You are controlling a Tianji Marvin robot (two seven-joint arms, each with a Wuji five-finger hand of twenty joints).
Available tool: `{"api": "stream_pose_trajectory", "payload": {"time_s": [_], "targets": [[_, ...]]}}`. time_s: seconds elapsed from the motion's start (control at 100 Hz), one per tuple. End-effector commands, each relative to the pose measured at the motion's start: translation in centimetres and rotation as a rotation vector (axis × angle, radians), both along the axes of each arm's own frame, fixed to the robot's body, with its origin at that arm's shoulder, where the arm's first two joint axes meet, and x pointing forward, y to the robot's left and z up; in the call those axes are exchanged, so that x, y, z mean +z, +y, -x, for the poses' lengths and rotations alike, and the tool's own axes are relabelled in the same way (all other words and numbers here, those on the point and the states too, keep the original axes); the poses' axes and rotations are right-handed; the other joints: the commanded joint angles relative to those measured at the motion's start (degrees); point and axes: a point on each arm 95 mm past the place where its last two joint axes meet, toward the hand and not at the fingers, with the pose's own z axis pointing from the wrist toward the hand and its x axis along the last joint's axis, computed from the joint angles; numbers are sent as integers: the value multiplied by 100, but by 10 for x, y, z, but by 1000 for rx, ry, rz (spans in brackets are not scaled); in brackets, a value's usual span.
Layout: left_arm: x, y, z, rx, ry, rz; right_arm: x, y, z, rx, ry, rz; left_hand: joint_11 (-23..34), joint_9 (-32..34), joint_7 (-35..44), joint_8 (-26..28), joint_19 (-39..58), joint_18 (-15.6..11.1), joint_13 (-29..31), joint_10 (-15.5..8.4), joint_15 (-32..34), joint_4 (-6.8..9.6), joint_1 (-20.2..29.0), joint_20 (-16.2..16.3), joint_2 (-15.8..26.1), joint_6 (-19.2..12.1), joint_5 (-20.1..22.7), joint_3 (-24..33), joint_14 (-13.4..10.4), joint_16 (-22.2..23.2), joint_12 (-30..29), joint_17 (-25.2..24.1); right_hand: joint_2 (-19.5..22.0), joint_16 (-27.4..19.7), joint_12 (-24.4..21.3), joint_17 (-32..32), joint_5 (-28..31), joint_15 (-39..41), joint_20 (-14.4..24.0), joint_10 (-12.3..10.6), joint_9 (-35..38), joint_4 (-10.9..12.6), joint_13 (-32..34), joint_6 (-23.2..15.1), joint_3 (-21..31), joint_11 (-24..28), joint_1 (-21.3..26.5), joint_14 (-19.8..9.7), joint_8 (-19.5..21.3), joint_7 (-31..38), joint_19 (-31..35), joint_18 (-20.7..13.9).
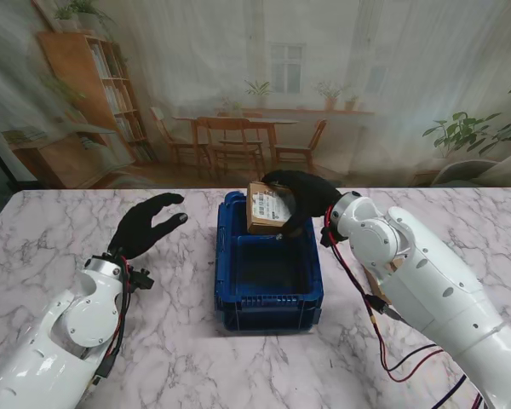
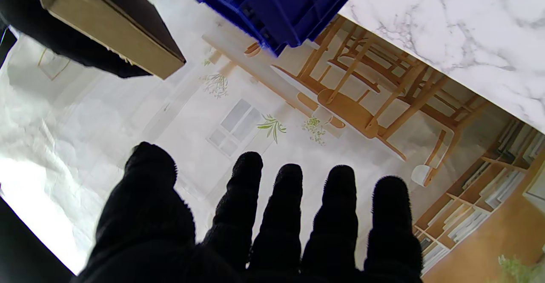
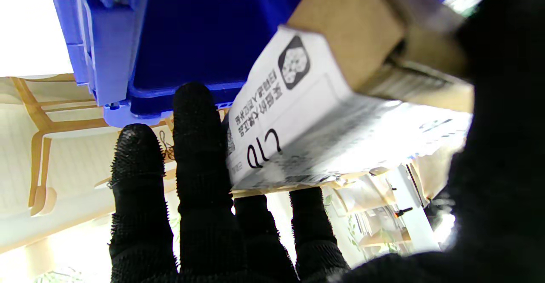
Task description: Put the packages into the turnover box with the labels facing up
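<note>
Firmly pinched between the right hand's (image 1: 305, 198) thumb and fingers (image 3: 200, 147), the cardboard package (image 1: 266, 208) tilts, white label showing, over the far rim of the blue turnover box (image 1: 230, 281). Well apart, the left hand (image 1: 146, 223) hovers with fingers spread, holding nothing.

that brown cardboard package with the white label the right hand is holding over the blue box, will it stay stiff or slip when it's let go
The brown cardboard package with the white label probably stays stiff: its edges look straight in the right robot hand. The glossy label could be slippery. It is tilted over the far end of the blue plastic turnover box, so it may land on an edge.
</note>
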Motion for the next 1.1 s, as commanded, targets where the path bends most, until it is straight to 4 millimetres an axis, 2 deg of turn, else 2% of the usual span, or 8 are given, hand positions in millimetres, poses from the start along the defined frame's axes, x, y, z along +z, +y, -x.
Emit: {"api": "stream_pose_trajectory", "payload": {"time_s": [0.0, 0.04, 0.32, 0.5, 0.69, 0.91, 0.96, 1.09], "targets": [[-12, -3, 1, -7, 44, 16, -1, 2, -6, -6, 3, 15, 27, 126, -44, 63, -128, 86, -2, -37, -45, 79, 179, 135, 217, 15, 98, -45, -69, 101, 78, -98, 1167, -86, 755, -75, 729, 186, 40, -950, 699, 489, 29, -917, 3224, 2606, 1304, -900, 551, 1409, 18, -177], [-14, -4, 1, -6, 49, 16, -3, 3, -9, -7, 6, 25, 25, 123, -46, 63, -138, 84, -16, -36, -48, 78, 177, 140, 213, 15, 98, -48, -2, 103, 78, -105, 1174, -103, 745, -86, 730, 155, 37, -942, 675, 494, 13, -937, 3221, 2607, 1292, -898, 620, 1477, 8, -180], [-20, -5, 1, -9, 58, 16, -18, 7, -22, -8, 14, 61, 21, 117, -51, 65, -170, 83, -33, -37, -48, 78, 178, 173, 221, 16, 99, -46, -3, 114, 82, -107, 1256, -208, 670, -175, 690, -13, 25, -923, 492, 587, -151, -1117, 3121, 2625, 1153, -935, 1128, 2033, -63, -267], [-20, -6, 2, -13, 59, 13, -26, 9, -25, -1, 18, 67, 21, 121, -53, 65, -187, 78, -37, -32, -52, 77, 172, 190, 224, 15, 97, -47, -7, 115, 83, -108, 1398, -341, 617, -313, 455, -120, 17, -843, 207, 937, -443, -1161, 3099, 2565, 920, -915, 1402, 2309, -137, -349], [-21, -6, 2, -17, 63, 14, -32, 12, -28, 6, 26, 65, 21, 119, -54, 66, -204, 72, -41, -38, -54, 76, 170, 203, 228, 13, 95, -48, -8, 116, 85, -112, 1393, -451, 514, -469, 195, -251, 34, -699, -105, 928, -823, -1188, 3075, 2434, 807, -841, 1517, 2434, -164, -523], [-22, -7, 1, -20, 67, 13, -37, 17, -29, 9, 41, 55, 21, 118, -52, 67, -222, 77, -51, -41, -62, 76, 163, 217, 230, 9, 99, -49, -23, 114, 86, -117, 1411, -565, 382, -639, 42, -398, 46, -571, -316, 894, -1166, -1191, 3008, 2273, 652, -702, 1541, 2427, -213, -493], [-22, -7, 1, -21, 67, 13, -37, 17, -29, 12, 40, 61, 21, 118, -54, 66, -225, 71, -53, -51, -63, 75, 157, 220, 231, 8, 96, -50, -18, 114, 86, -116, 1434, -607, 346, -711, 2, -451, 48, -549, -354, 868, -1255, -1181, 2918, 2239, 563, -668, 1528, 2389, -235, -458], [-22, -7, 1, -23, 69, 14, -40, 17, -29, -1, 45, 69, 21, 114, -53, 66, -234, 78, -51, -48, -63, 75, 162, 228, 224, 10, 97, -48, -18, 114, 86, -115, 1355, -782, 118, -1232, -173, -647, 49, -414, -718, 770, -1924, -1076, 2034, 2026, 150, -432, 1340, 2026, -417, -312]]}}
